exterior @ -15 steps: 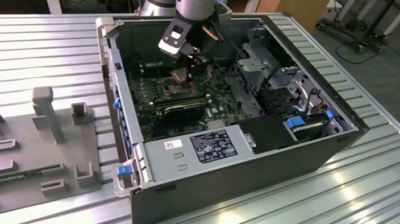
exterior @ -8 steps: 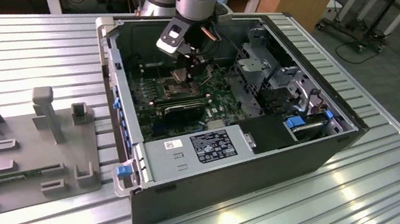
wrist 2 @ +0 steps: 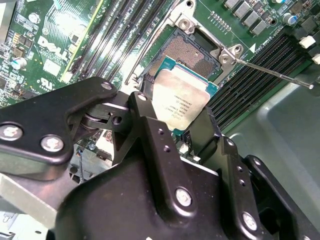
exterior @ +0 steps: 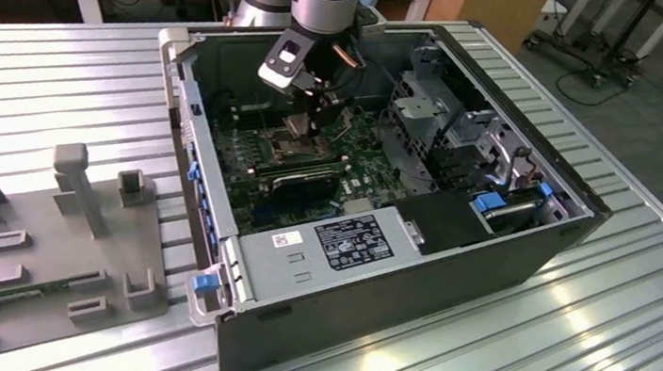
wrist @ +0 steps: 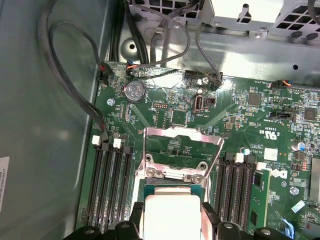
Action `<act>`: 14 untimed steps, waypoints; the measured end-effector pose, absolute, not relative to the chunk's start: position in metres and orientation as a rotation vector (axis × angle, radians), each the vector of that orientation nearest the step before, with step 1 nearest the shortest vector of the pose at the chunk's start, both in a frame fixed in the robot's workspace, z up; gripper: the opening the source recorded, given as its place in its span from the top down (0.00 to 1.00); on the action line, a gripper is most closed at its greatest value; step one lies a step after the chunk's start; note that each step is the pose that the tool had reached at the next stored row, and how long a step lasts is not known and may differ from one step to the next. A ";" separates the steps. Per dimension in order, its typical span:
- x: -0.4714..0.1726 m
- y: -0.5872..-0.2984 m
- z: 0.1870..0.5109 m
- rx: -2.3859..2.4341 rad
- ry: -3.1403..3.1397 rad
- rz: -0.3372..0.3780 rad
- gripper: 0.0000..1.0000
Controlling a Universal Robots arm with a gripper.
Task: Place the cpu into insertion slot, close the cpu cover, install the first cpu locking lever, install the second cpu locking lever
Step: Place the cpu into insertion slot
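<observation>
One cpu [wrist 2: 182, 102], clamped by its edges between the gripper [wrist 2: 172, 121] jaws. It sits tilted over the near rim of the insertion slot [wrist 2: 192, 50]. Not seated; I can't tell if it's touching. One cpu cover [wrist: 182, 150] stands flipped up, so the socket is open. Two locking levers [wrist 2: 270, 70] are swung out, one on each side. Memory slots [wrist: 112, 185] flank the socket on two sides. In the exterior view I see the gripper at 12 o'clock of the slot, drive cage [exterior: 439, 132] at 3, case wall [exterior: 183, 125] at 9.
</observation>
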State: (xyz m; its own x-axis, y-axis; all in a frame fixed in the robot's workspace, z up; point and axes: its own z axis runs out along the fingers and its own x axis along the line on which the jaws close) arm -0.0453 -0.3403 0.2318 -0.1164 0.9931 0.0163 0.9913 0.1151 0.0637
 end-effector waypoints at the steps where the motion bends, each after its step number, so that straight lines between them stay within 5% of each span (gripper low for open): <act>1: -0.045 -0.340 0.232 2.068 2.323 0.091 0.46; 14: -0.046 -0.340 0.226 2.123 2.271 0.090 0.46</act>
State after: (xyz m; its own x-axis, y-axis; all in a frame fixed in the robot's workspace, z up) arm -0.0456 -0.3403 0.2261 -0.0681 0.9975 0.0163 0.9957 0.0669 0.0637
